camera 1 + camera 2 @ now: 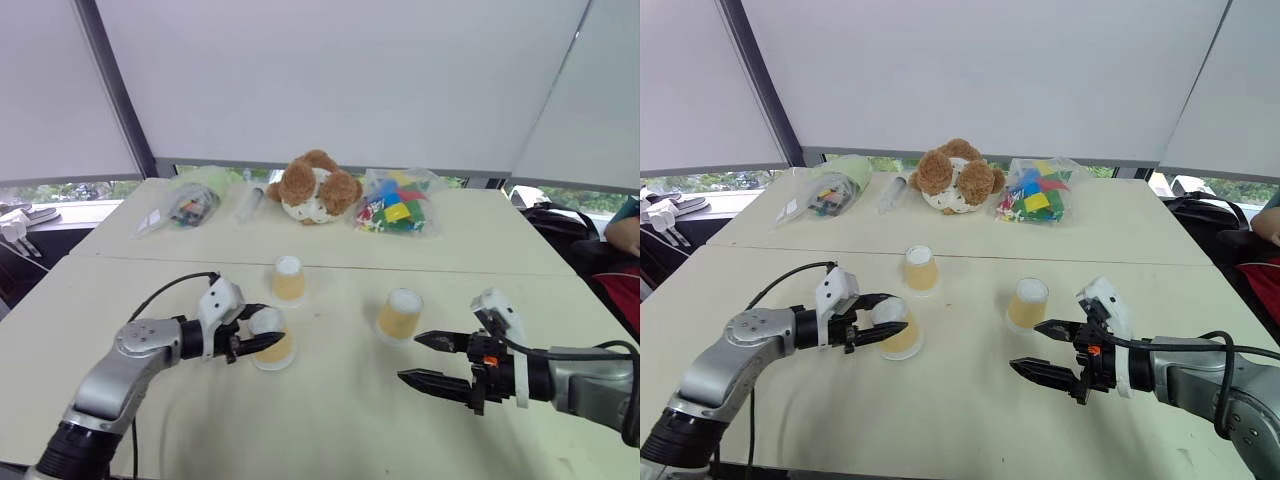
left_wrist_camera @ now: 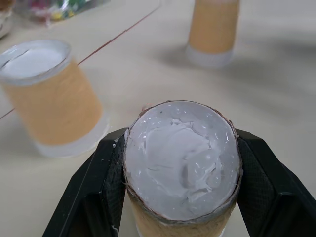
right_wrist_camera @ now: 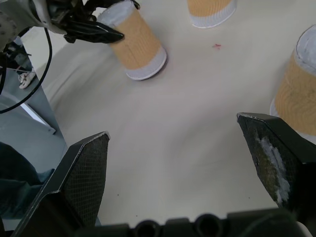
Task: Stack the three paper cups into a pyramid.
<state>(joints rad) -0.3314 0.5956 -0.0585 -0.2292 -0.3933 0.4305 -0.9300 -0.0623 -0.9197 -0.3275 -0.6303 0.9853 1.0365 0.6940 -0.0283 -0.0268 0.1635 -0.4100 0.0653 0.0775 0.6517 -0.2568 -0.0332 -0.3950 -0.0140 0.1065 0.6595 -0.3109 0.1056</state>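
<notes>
Three paper cups stand upside down on the pale table (image 1: 330,420). The near-left paper cup (image 1: 272,342) has my left gripper (image 1: 265,328) shut on its upper part, a black finger (image 2: 106,168) pressed to each side; it stands on the table. A second paper cup (image 1: 288,279) stands just behind it, close to the table seam. The third paper cup (image 1: 400,315) stands to the right. Just in front of and right of that third cup, my right gripper (image 1: 410,358) is open, holding nothing and touching no cup.
Along the far edge lie a brown teddy bear (image 1: 315,187), a bag of coloured blocks (image 1: 398,205), a second clear bag (image 1: 190,203) and a clear tube (image 1: 250,203). A person's arm (image 1: 625,225) shows at the right edge.
</notes>
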